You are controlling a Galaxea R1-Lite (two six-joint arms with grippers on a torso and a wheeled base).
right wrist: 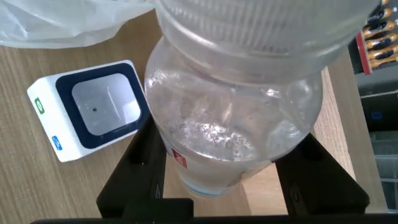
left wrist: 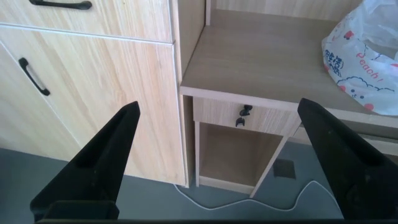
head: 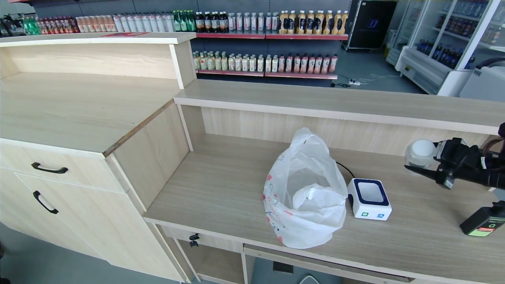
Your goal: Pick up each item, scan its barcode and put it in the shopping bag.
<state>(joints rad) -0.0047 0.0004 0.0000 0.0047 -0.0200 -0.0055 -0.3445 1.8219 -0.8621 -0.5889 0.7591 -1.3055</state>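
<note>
My right gripper (head: 424,165) is shut on a clear plastic jar (head: 420,153) with a white lid, held above the counter at the far right. In the right wrist view the jar (right wrist: 239,118) sits between the black fingers (right wrist: 140,168), with the scanner (right wrist: 93,109) on the counter beyond it. The white scanner (head: 369,198) with its dark blue frame stands just right of the open white shopping bag (head: 305,193), which holds something white inside. My left gripper (left wrist: 217,162) hangs open off the counter's left front, over the floor by the cabinet.
A black and green item (head: 484,221) lies at the counter's right edge. A raised wooden ledge (head: 339,100) runs behind the counter (head: 221,189) and a taller cabinet (head: 79,118) with drawers stands on the left. Shelves of bottles line the back wall.
</note>
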